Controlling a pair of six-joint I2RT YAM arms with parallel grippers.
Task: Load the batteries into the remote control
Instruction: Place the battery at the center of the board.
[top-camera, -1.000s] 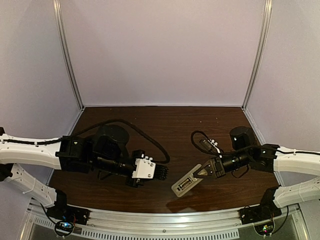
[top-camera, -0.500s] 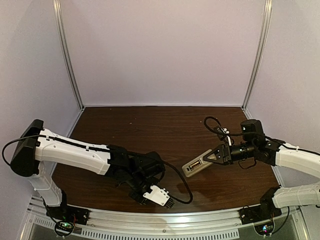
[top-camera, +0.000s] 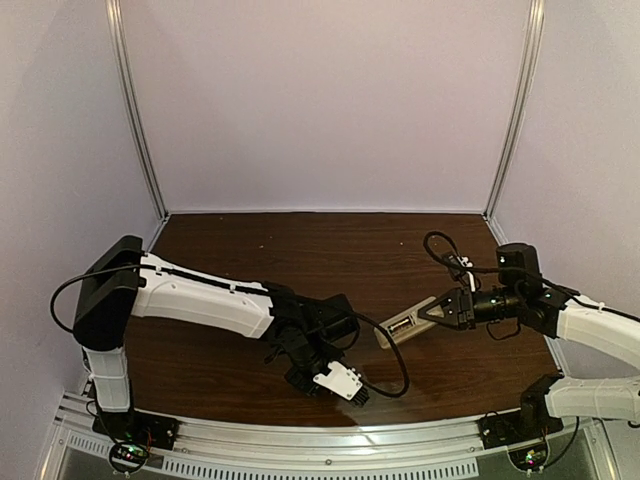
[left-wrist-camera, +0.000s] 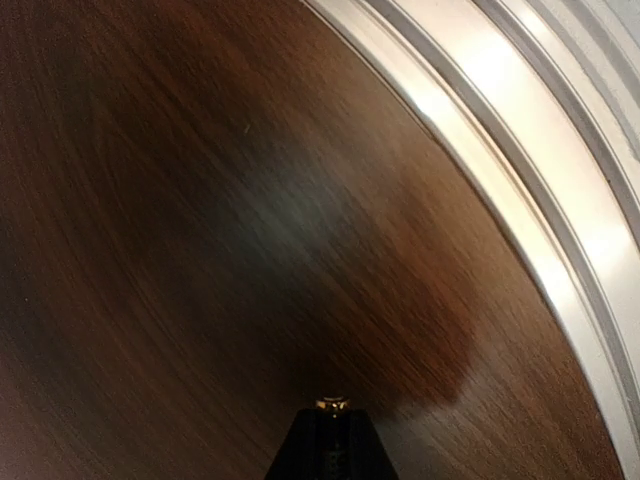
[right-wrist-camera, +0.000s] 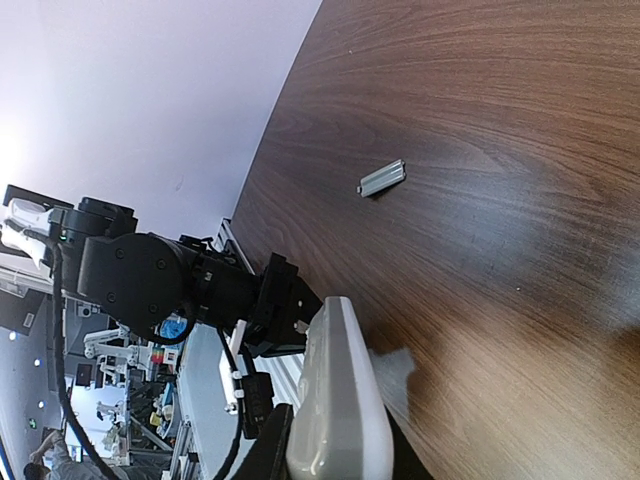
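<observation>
My right gripper is shut on one end of the white remote control and holds it above the table at mid-right. In the right wrist view the remote is seen edge-on between the fingers of that gripper. My left gripper is low over the near middle of the table, pointing down at the table. In the left wrist view it is shut on a battery, of which only the gold tip shows between the dark fingers. The other battery is in the open slot of the remote.
A small flat grey piece lies on the wood table beyond the remote. The metal front rail runs close ahead of the left gripper. The left arm stretches across the near left half of the table. Pale walls enclose the back and sides.
The left arm has brought its gripper down toward the table. The right gripper has carried the remote away from the front rail and to the right.
</observation>
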